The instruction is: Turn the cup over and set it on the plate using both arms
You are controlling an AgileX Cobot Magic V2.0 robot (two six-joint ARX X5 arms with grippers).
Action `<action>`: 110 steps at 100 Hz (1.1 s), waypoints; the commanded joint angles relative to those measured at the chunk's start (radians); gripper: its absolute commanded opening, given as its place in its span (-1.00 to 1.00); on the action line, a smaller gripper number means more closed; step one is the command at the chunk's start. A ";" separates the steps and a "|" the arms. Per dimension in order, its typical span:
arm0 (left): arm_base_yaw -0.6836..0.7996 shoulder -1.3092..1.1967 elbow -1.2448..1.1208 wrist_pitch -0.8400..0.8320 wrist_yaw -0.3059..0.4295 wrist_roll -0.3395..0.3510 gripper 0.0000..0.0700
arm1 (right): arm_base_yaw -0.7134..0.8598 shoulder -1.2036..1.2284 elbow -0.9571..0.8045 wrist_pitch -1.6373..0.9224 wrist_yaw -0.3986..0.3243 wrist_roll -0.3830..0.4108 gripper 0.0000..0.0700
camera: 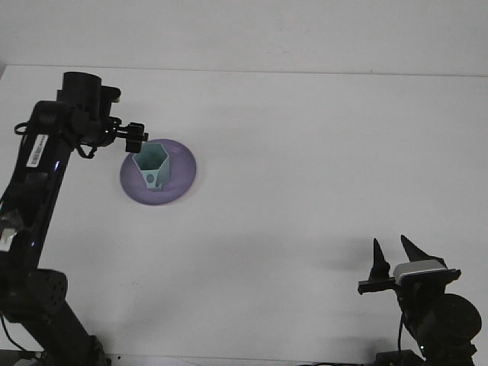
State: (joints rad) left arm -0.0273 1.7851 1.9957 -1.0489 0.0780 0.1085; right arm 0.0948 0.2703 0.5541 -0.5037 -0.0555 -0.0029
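White, matte and unmarked, the broad tabletop (305,191) is filling nearly the whole front view, running back to a faint straight edge where a pale, equally plain wall (252,30) is rising behind it. Soft grey shadows are lying on the surface under each arm.

Left of centre, a round, shallow lilac plate (179,179) is sitting flat on the table. A pale mint-green, hexagonal plastic cup (152,167) is standing upright inside it, towards the plate's left half, its open mouth facing up and a small dark spot showing on its front wall.

The black left arm (38,175) is reaching up from the lower left corner, its wrist bending over the table's far left. The left gripper (135,136) is hanging just above and to the left of the cup's rim, apart from the cup; whether its fingers are spread or closed cannot be told at this angle.

Down in the lower right corner, well apart from the plate, the right gripper (393,258) is pointing upward on its grey-and-black wrist, its two dark pointed fingers (376,259) standing apart with nothing between them.
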 commanded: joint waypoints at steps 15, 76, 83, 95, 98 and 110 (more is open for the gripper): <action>0.013 -0.194 0.029 -0.024 0.001 -0.042 -0.36 | -0.001 -0.001 0.001 0.009 0.003 0.008 0.01; 0.022 -1.131 -1.129 0.751 0.000 -0.065 -0.96 | -0.001 -0.026 -0.048 0.138 0.004 0.016 -1.00; 0.021 -1.234 -1.272 0.818 0.000 -0.068 -0.96 | -0.001 -0.055 -0.072 0.175 0.005 0.013 -1.00; 0.021 -1.372 -1.427 0.856 -0.001 -0.069 -0.96 | -0.001 -0.095 -0.092 0.217 0.005 0.004 -1.00; 0.021 -1.398 -1.452 0.860 -0.001 -0.073 -0.96 | -0.001 -0.096 -0.092 0.220 0.005 0.003 -1.00; 0.021 -1.471 -1.501 0.904 -0.011 -0.078 -0.96 | -0.001 -0.096 -0.092 0.222 0.004 0.004 -1.00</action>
State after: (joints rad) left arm -0.0048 0.3370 0.4786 -0.1955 0.0757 0.0395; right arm 0.0948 0.1719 0.4629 -0.2897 -0.0540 0.0006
